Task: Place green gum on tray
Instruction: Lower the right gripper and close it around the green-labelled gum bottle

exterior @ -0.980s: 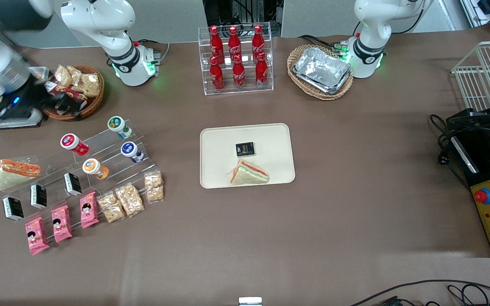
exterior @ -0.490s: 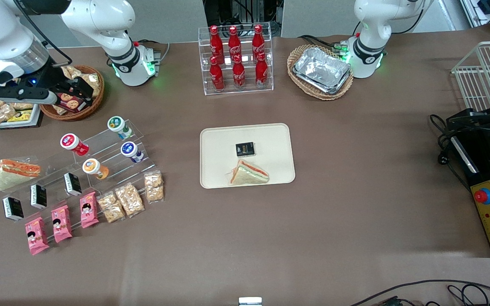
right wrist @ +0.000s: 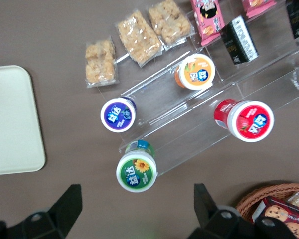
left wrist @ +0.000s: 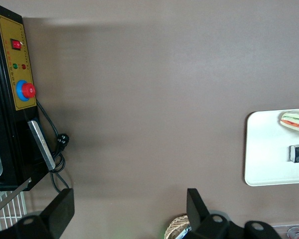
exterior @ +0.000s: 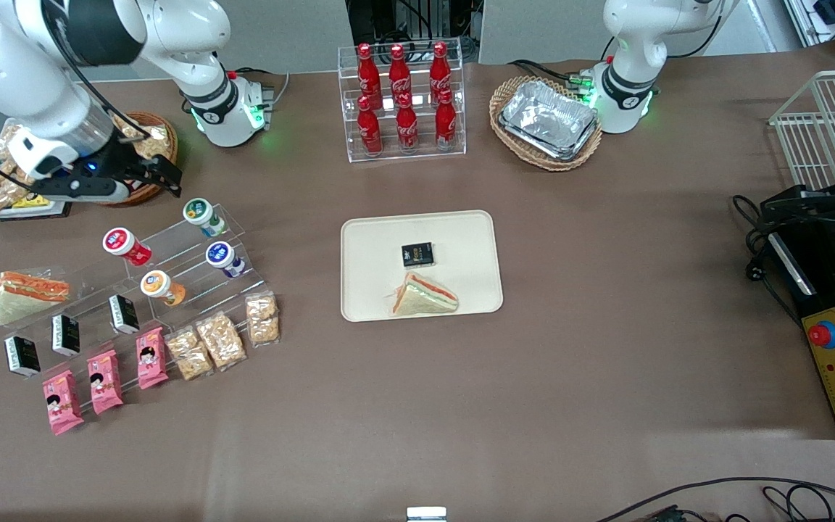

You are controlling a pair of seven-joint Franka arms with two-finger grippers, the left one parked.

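Note:
The green gum is a small white bottle with a green lid. It stands on the highest step of a clear acrylic rack, farther from the front camera than the other bottles. My right gripper hovers well above and beside it, by the wicker snack basket. In the right wrist view the green gum lies just ahead of the gripper, whose fingers are open with nothing between them. The cream tray sits mid-table, and a corner of the tray shows in the wrist view.
On the tray lie a sandwich and a black box. Red-lidded, blue-lidded and orange-lidded bottles share the rack. Snack packets lie nearer the camera. Cola bottles and foil trays stand farther away.
My right gripper has moved a little lower by the snack basket, still well above the green gum. Nothing on the table has moved.

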